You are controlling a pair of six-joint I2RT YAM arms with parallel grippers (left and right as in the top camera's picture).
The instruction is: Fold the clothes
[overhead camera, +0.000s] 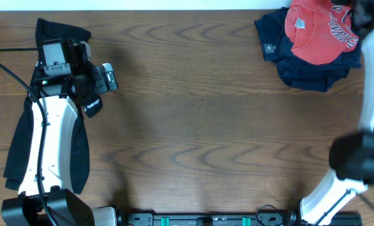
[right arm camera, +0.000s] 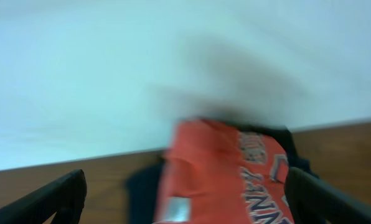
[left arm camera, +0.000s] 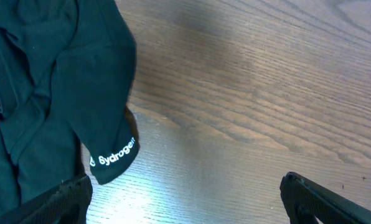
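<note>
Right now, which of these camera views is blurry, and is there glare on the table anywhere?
Right wrist view: heavily smeared, the red T-shirt and its lettering soft. Left wrist view: sharp, with a pale glare patch on the table beside the black garment. Overhead view: mostly crisp, only the right arm at the right edge blurred.

Dark brown wood-grain counter [overhead camera: 199, 113] fills view. Pale, plain wall [right arm camera: 98, 68] behind far edge. Soft bright glare on grain, left side.
</note>
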